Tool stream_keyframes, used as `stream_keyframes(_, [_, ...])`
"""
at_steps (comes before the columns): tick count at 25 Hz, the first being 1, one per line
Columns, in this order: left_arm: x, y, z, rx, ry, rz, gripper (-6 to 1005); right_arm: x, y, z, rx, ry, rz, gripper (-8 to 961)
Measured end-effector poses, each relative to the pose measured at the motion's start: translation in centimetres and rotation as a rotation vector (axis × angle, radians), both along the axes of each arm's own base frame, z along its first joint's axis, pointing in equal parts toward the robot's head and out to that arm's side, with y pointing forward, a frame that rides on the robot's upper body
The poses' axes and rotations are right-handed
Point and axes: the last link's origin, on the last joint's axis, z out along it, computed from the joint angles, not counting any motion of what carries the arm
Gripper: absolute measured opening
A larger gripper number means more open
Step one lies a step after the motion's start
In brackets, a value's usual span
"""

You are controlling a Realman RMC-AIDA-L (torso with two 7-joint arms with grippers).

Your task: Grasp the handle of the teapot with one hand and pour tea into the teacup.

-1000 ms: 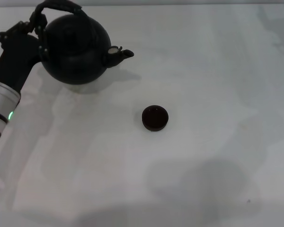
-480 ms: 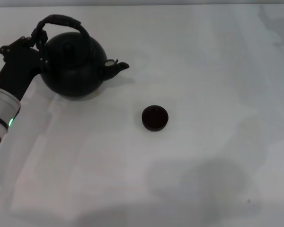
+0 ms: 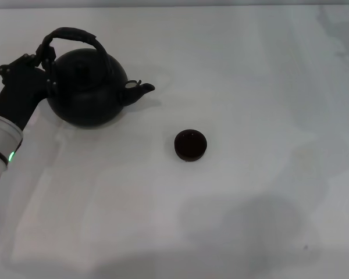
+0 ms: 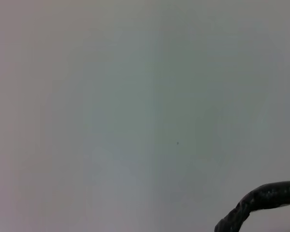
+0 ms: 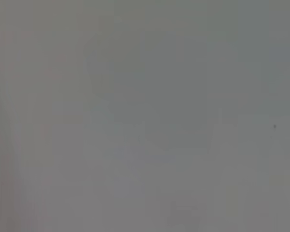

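Observation:
The matte-black teapot (image 3: 87, 87) stands upright at the far left of the white table, its stubby spout (image 3: 141, 89) pointing right. My left gripper (image 3: 45, 58) is shut on the left end of the arched black handle (image 3: 72, 34). A piece of the handle also shows in the left wrist view (image 4: 261, 203). The small dark teacup (image 3: 190, 145) sits alone near the table's middle, well to the right of and nearer than the spout. The right gripper is out of view.
The white table (image 3: 256, 87) stretches around both objects, with faint shadows on its near part. The right wrist view shows only blank grey surface.
The teapot has come down and looks smaller, with its shadow now tight under it. Its spout has drawn back to the left, away from the cup. The teacup has not moved.

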Motion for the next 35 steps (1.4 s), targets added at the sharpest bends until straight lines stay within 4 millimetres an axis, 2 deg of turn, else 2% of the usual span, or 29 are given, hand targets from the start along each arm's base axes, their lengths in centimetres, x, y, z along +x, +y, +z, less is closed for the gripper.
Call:
stream_keyframes(6, [-0.2,0.0,-0.1,-0.009,0.001,0.016,83,0.0,0.0,0.0,0.000,0.000,0.000,856])
stream_keyframes(12, [-0.3,0.0,-0.2,-0.011,0.000,0.019,193,0.0,0.0,0.0,0.000,-0.001,0.000,856])
stream_keyframes(20, [-0.2,-0.7,-0.3,-0.008,-0.017,0.017,275,0.0,0.0,0.1,0.000,-0.003,0.000,856])
stream_keyframes(29, [-0.9,-2.9,0.7,0.061,-0.058,0.002,518,0.2,-0.1,0.1,0.000,-0.004,-0.005,856])
stream_keyframes(31, [-0.9,-2.9,0.7,0.061,-0.058,0.002,575,0.2,-0.1,0.1,0.000,-0.004,-0.005,856])
stream_keyframes(32, [-1.3,-3.8,1.3,0.100,-0.079,0.011,603,0.2,-0.1,0.1,0.001,-0.005,-0.005,856])
stream_keyframes(35, [-2.2,-4.5,2.4,0.170,-0.107,0.049,778,0.3,-0.3,0.1,-0.001,-0.010,-0.003,856])
